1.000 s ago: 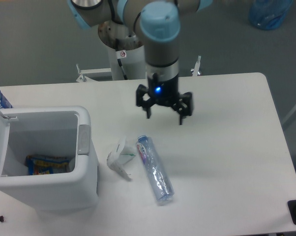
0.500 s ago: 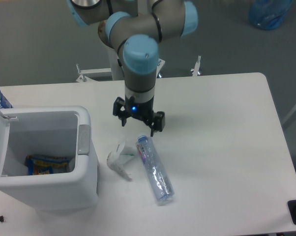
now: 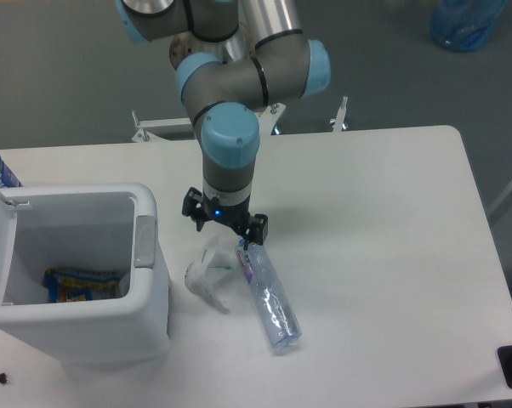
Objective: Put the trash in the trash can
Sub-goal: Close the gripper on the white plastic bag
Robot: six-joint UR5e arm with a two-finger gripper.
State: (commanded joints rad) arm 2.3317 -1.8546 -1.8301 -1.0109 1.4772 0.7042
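i have the gripper (image 3: 224, 229) spread open with nothing between its fingers, hanging low over the table (image 3: 384, 221) right above the gap between the two pieces of trash. the crumpled white wrapper (image 3: 203, 274) lies just below and to the left of it, close to the front corner of the trash can (image 3: 77, 272), and the clear plastic bottle (image 3: 267, 293) lies beside the wrapper on the right, its labelled end up near the gripper and its body running away down the table at a slant. the bin's lid is swung open and i can see a blue-and-orange snack packet (image 3: 84, 284) already lying on its floor, so neither piece of trash is in yet. my judgement is that the step in hand is the approach for a first pick, and from this angle i cannot tell for certain whether i am lined up on the wrapper or on the bottle's top end. to do it well i would commit to one: for the wrapper, shift left, descend until the fingers bracket its bulk, and close gently, since it is light and may squirm out; for the bottle, turn the fingers across its width and grip near the middle so it does not swing or roll.
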